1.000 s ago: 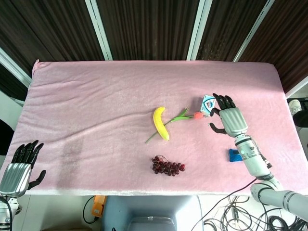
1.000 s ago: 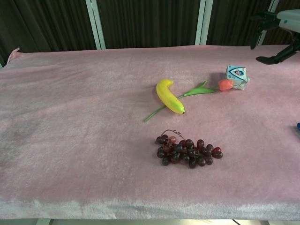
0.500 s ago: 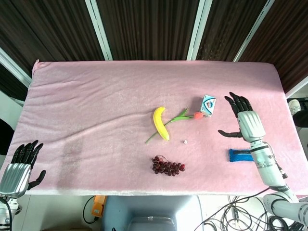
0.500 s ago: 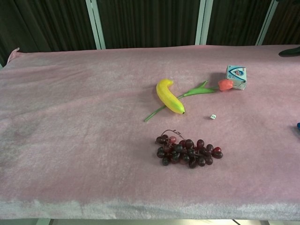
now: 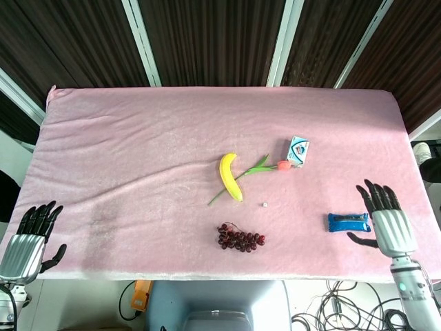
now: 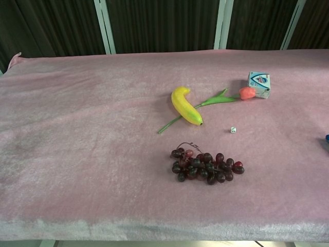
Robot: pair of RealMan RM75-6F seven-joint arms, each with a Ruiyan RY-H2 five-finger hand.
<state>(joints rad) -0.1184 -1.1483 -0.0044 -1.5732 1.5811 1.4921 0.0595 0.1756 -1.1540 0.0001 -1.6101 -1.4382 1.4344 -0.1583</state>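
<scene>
Here the right hand (image 5: pixel 393 227) hangs at the near right edge of the pink-covered worktop (image 5: pixel 138 152), fingers spread apart and pointing away from the robot, holding nothing. Just beside it, on the thumb side, lies a blue packet (image 5: pixel 348 221), flat on the cloth; the thumb tip comes close to the packet's near end, but whether they touch cannot be told from the head view. In the chest view only a sliver of blue shows at the right border, and neither hand appears there.

Further from the right hand, toward the middle of the worktop, sits a tiny white die (image 5: pixel 264 204). Beyond that, off to the hand's left and nearer the front edge, is a bunch of dark red grapes (image 5: pixel 240 238). Ahead of the hand and to its left stands a small blue-and-white box (image 5: pixel 298 149), with the pink bloom of an artificial tulip (image 5: pixel 283 165) just beside it; the tulip's green stem runs away from the box and passes under a yellow banana (image 5: pixel 229 177), which lies across it.

The left hand (image 5: pixel 27 241) is well apart from all of these, at the near left corner of the worktop, fingers likewise spread and empty.
</scene>
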